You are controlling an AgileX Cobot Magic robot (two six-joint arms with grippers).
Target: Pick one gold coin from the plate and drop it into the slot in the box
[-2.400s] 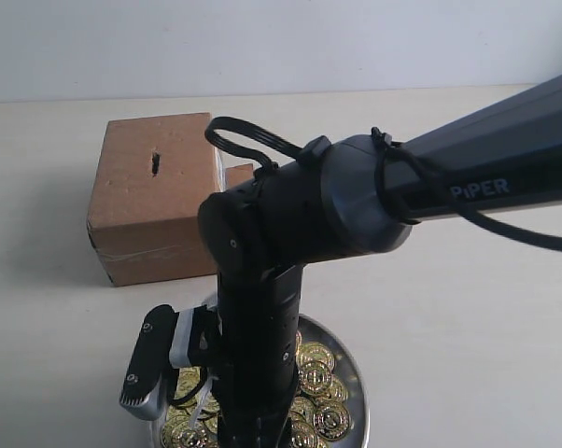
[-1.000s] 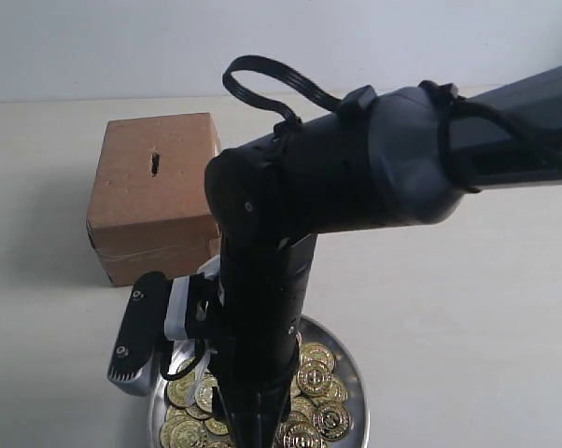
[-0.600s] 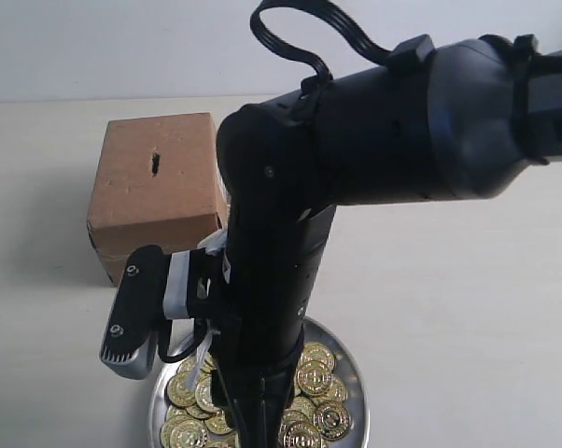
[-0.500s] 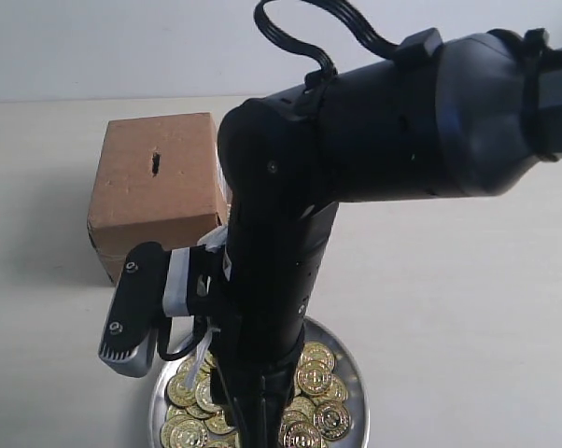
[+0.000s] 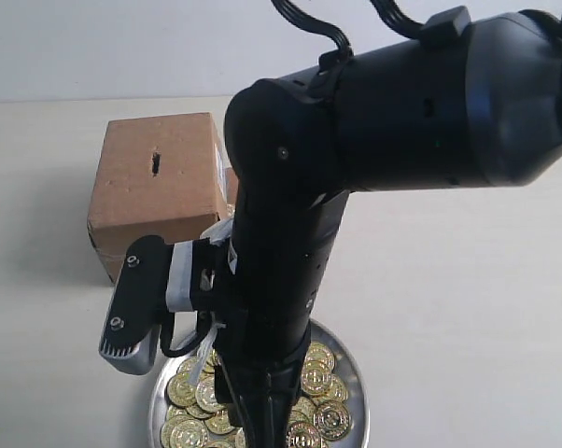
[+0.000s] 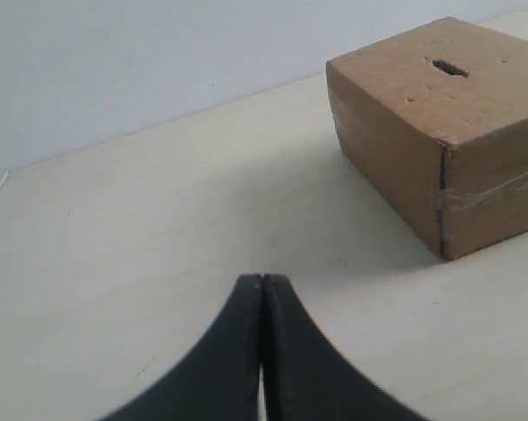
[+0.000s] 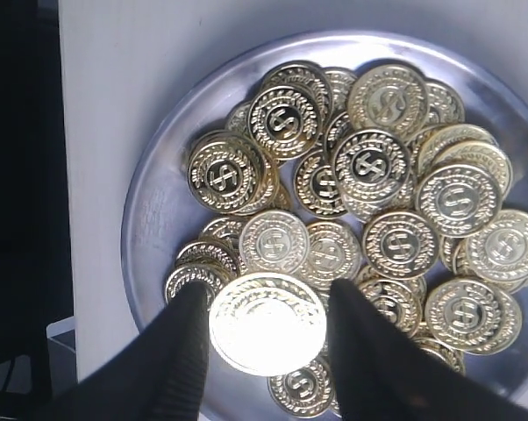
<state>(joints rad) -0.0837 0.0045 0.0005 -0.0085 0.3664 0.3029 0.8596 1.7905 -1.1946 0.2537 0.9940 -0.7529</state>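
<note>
Plain beige table, blank pale wall behind. Left gripper has its fingers pressed together. Box sits toward the table's back left, slot on top. Right gripper is pinching one gold coin above the plate.

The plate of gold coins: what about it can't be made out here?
- Exterior view: the right arm covers much of the plate; the bottom edge cuts it off.
- Right wrist view: the coins overlap, so no count; the plate's rim runs off the frame.
- Left wrist view: not shown.
</note>
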